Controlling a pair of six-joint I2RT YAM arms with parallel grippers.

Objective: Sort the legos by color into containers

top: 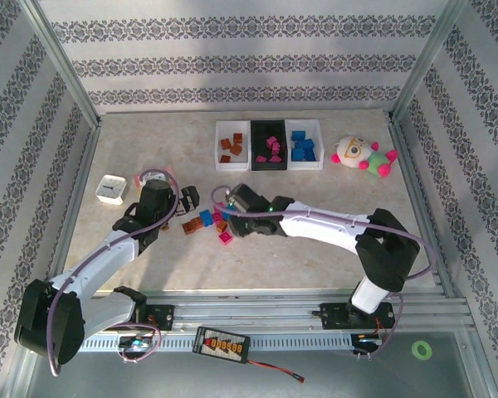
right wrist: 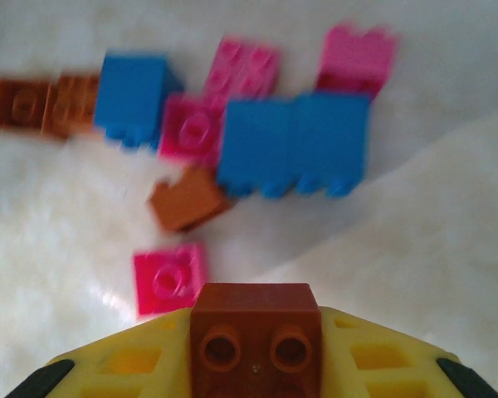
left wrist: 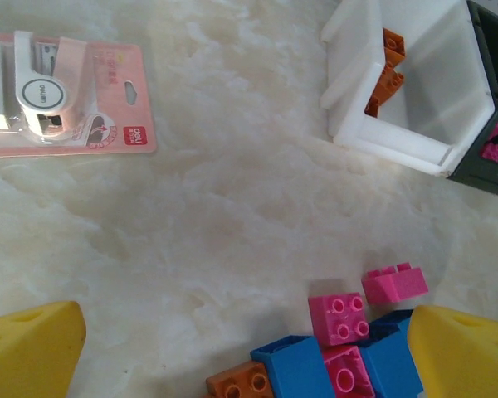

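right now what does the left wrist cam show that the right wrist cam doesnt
Left wrist, not right wrist: the pink-and-white packet, the white bin holding brown bricks, a corner of the black bin. Right wrist, not left wrist: a brown brick pinched in the right gripper. Both: the loose pile of blue, pink and brown legos on the table.

Three bins in a row at the far side: left white bin point(top: 232, 165) has brown legos point(top: 231, 147), black bin point(top: 257, 133) pink legos point(top: 270, 148), right white bin point(top: 305, 165) blue legos point(top: 303, 148). Loose legos point(top: 206, 219) mid-table, close to left gripper point(top: 189, 197) and right gripper point(top: 222, 204). Plush toy point(top: 363, 155) right of bins, white box point(top: 110, 190) far left.
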